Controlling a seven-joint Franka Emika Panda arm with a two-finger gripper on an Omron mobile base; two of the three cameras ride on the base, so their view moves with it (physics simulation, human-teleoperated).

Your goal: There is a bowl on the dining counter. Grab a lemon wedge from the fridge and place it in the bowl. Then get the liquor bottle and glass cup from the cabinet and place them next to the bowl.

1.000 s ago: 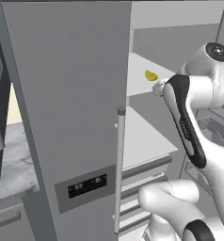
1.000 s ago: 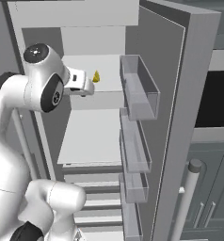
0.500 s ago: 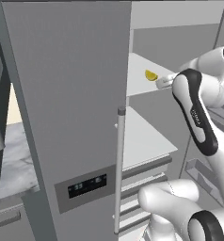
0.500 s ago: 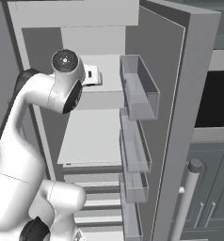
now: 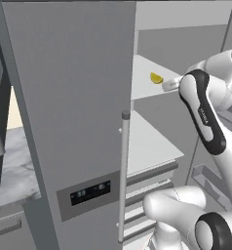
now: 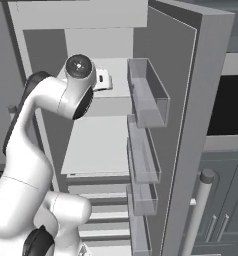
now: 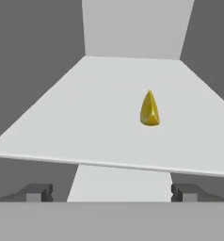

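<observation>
I have the fridge (image 5: 79, 122) in front of me, its right door swung open in the right base view. The white arm (image 6: 56, 107) reaches in at upper-shelf (image 7: 85, 113) height. My tool (image 7: 111, 192) sits just short of that shelf's front edge, jaws spread wide with nothing between them. The lemon wedge (image 7: 149, 109) rests on the upper shelf, well back from the edge; its long axis lies flat, pointed tip away from me, rounded end towards me on the shelf.
</observation>
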